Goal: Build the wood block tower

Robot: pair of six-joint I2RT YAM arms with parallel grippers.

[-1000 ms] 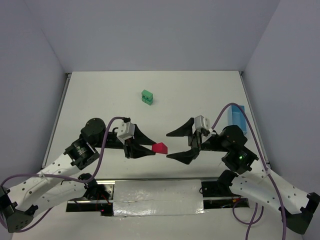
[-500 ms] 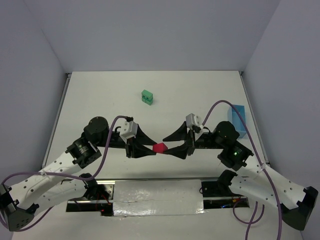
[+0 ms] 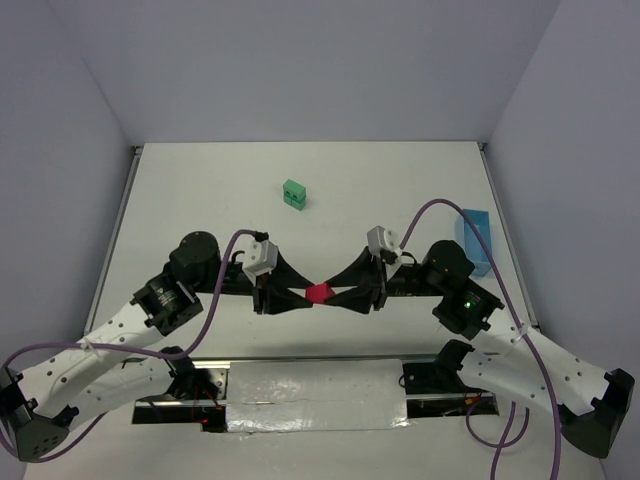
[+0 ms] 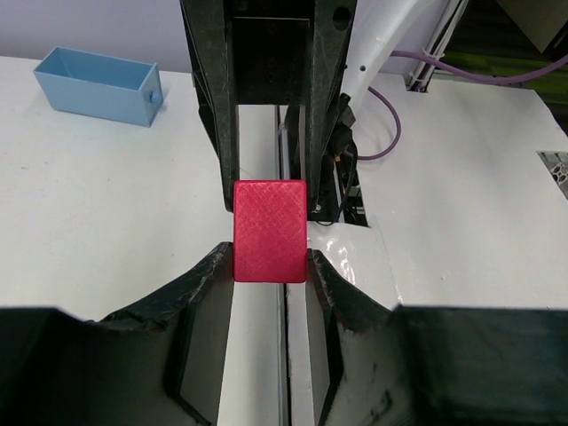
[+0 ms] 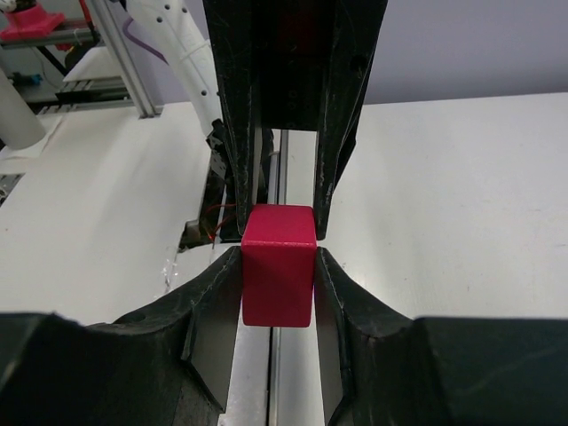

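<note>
The red roof-shaped block (image 3: 318, 293) hangs above the table's near middle, held between both arms. My left gripper (image 3: 309, 296) comes in from the left and is shut on it; in the left wrist view the red block (image 4: 270, 231) sits pinched between the fingertips of that gripper (image 4: 270, 264). My right gripper (image 3: 329, 294) reaches in from the right, and in its wrist view both pads press the sides of the red block (image 5: 278, 266). The green blocks (image 3: 293, 193) sit together farther back on the table, apart from both grippers.
A light blue tray (image 3: 474, 240) stands near the table's right edge, behind the right arm, and shows as the tray (image 4: 98, 84) at the upper left of the left wrist view. The arm bases and a taped strip line the near edge.
The right gripper moved left to the red block and narrowed from wide open until its fingers met the block's sides. The left gripper kept its hold and shifted slightly right.
</note>
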